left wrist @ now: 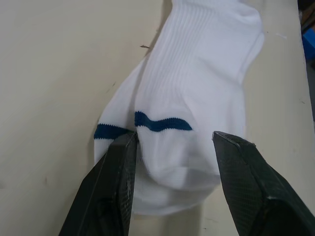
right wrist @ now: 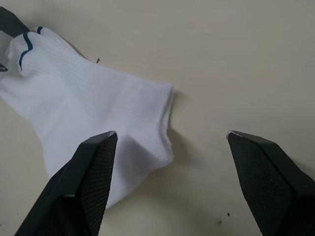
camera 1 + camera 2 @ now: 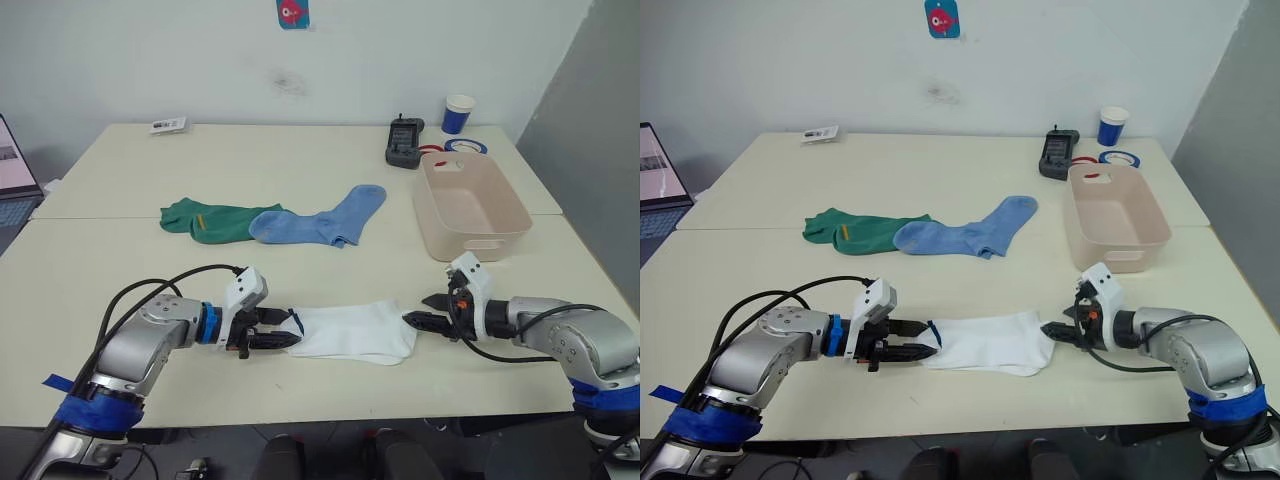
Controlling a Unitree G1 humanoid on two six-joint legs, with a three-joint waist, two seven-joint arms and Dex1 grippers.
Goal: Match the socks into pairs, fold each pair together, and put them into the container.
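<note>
Two white socks point(image 3: 355, 332) with blue toe stripes lie stacked near the table's front edge. My left gripper point(image 3: 287, 332) is open, its fingers point(image 1: 118, 167) on either side of the toe end point(image 1: 177, 162). My right gripper point(image 3: 415, 310) is open at the cuff end point(image 2: 147, 108), one finger point(image 2: 93, 167) over the sock's corner. Farther back lie a dark green sock point(image 3: 215, 220) with a yellow mark and a light blue sock point(image 3: 320, 222) overlapping its end. The beige-pink container point(image 3: 470, 240) stands empty at the right.
Behind the container are a black device point(image 3: 404, 142), a roll of blue tape point(image 3: 465, 146) and a blue-and-white paper cup point(image 3: 458, 113). A small card point(image 3: 168, 125) lies at the back left. A laptop point(image 3: 15, 180) sits past the table's left edge.
</note>
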